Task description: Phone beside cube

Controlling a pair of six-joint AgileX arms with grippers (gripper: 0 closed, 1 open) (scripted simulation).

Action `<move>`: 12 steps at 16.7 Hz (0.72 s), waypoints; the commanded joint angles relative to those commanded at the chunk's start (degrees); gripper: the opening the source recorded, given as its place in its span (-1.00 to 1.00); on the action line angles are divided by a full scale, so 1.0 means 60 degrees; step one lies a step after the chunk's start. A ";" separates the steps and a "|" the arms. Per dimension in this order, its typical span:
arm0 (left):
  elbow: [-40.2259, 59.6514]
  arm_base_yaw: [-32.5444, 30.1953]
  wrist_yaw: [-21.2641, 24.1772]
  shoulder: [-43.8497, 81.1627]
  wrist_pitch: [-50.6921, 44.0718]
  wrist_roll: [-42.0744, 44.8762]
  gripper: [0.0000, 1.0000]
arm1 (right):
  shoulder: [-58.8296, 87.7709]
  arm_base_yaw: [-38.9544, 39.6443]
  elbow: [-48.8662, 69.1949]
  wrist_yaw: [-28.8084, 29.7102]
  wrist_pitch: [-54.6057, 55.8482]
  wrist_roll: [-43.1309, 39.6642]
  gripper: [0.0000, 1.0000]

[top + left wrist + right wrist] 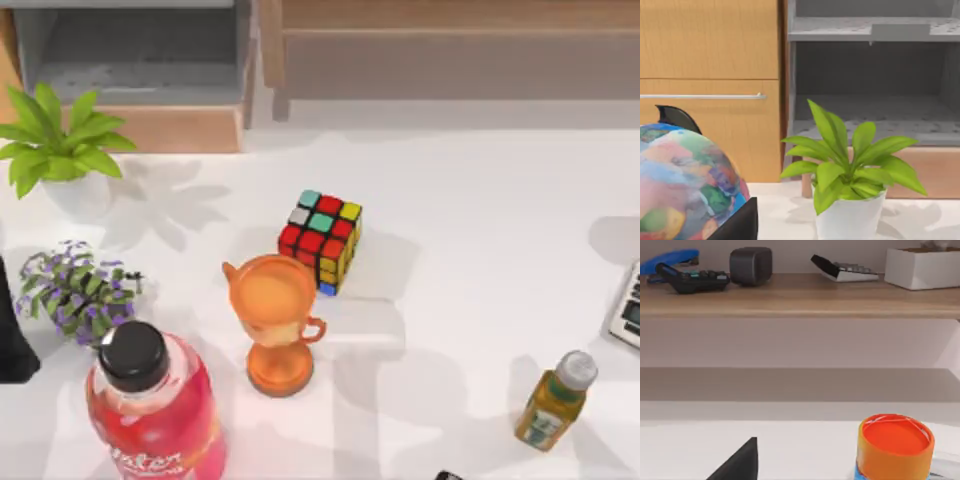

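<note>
At the bottom edge of the top view, a dark sliver (448, 476) is poking in, too cut off to name. A keyed device (628, 305) is being clipped by the right edge, and a black shape (12, 335) by the left edge. The cube (320, 240) is sitting just above centre on the white bench (470, 230), close to an orange trophy cup (275, 325). A pink bottle (150, 410) is standing at lower left and a small yellow bottle (555, 400) at lower right. Wooden cabinets and a grey shelf unit (140, 50) are lining the top. The left gripper (737, 225) is showing as a black wedge beside a globe (685, 185), facing a potted plant (850, 175). The right gripper (737, 462) is showing likewise near an orange can (895, 445). Whether either pair of jaws is spread or pressed together, I cannot tell.
</note>
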 joint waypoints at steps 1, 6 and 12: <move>0.0000 0.0000 0.0000 0.0000 0.0000 0.0000 1.00 | 0.0000 0.0000 0.0000 0.0000 0.0000 0.0000 1.00; 0.0000 0.0000 0.0000 0.0000 0.0000 0.0000 1.00 | 0.1010 -0.0364 0.0805 -0.0010 -0.0611 -0.0198 1.00; 0.0000 0.0000 0.0000 0.0000 0.0000 0.0000 1.00 | 0.5398 -0.1662 0.3653 -0.0041 -0.2774 -0.0885 1.00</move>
